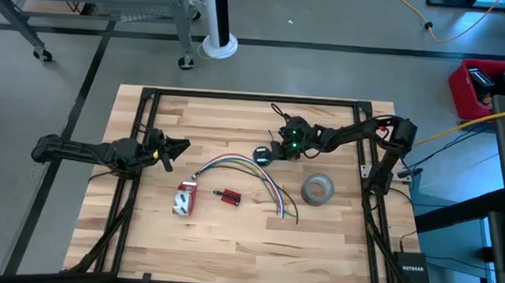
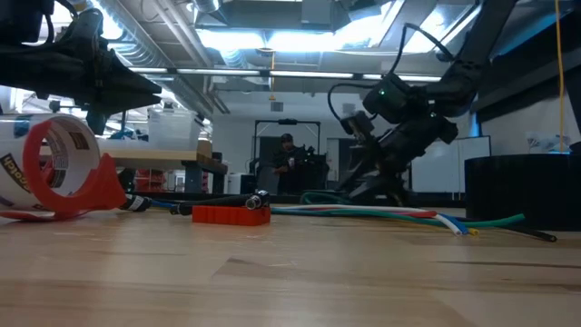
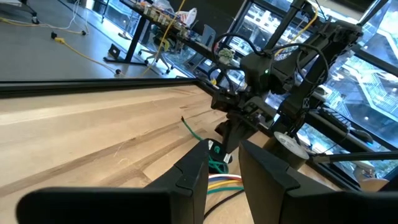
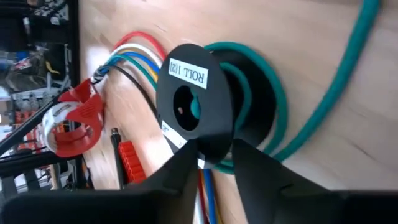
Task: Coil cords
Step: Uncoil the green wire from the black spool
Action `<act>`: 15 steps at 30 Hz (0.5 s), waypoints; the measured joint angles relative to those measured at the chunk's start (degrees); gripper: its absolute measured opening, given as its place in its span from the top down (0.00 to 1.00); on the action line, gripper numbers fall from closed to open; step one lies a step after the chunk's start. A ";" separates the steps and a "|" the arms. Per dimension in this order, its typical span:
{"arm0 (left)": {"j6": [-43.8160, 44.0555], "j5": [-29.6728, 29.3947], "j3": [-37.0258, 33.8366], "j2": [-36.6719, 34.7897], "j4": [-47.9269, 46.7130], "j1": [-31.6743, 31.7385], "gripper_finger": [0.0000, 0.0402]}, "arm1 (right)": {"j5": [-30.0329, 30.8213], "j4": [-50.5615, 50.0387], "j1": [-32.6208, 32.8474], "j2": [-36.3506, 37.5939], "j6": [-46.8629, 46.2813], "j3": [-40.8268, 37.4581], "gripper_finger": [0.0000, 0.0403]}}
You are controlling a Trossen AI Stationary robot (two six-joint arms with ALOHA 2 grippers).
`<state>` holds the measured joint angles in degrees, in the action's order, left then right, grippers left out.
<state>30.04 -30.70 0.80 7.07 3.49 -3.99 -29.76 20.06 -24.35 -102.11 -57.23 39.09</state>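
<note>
A teal-green cord [image 4: 277,102] is wound on a small black spool [image 4: 189,102] labelled ROLL; its loose end [image 4: 348,56] runs off across the wood. The spool [image 1: 262,155] sits mid-table, right of centre. My right gripper [image 4: 214,152] reaches it from the table's right side, slanting down, and is closing on its labelled flange. My left gripper [image 3: 225,149] hovers level at the table's left [image 1: 176,146], open, with nothing between its fingers. My right gripper is closing its two fingers around the rim of the spool's labelled flange [image 4: 211,144], one finger to each face of the disc. The fingers slant down from the table's right. The spool is low at the table top; I cannot tell whether it is lifted.
A bundle of coloured wires [image 1: 234,164] arcs across the middle beside the spool. A grey tape roll [image 1: 317,190] lies to the right of it. Nearer lie a red tape dispenser [image 1: 184,199] and a small red connector [image 1: 228,196]. A black frame [image 1: 255,97] borders the table.
</note>
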 joint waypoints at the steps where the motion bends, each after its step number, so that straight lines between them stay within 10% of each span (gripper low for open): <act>1: 0.00 -0.02 0.00 -0.02 0.00 0.00 0.80 | -0.01 1.41 0.01 -0.38 0.00 0.00 0.80; 15: 0.00 0.03 0.00 -0.02 -0.02 0.01 0.80 | 0.26 11.56 0.01 -1.74 0.02 0.01 0.99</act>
<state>30.04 -30.68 0.80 7.05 3.46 -3.98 -29.50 31.62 -24.34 -103.84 -57.21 39.10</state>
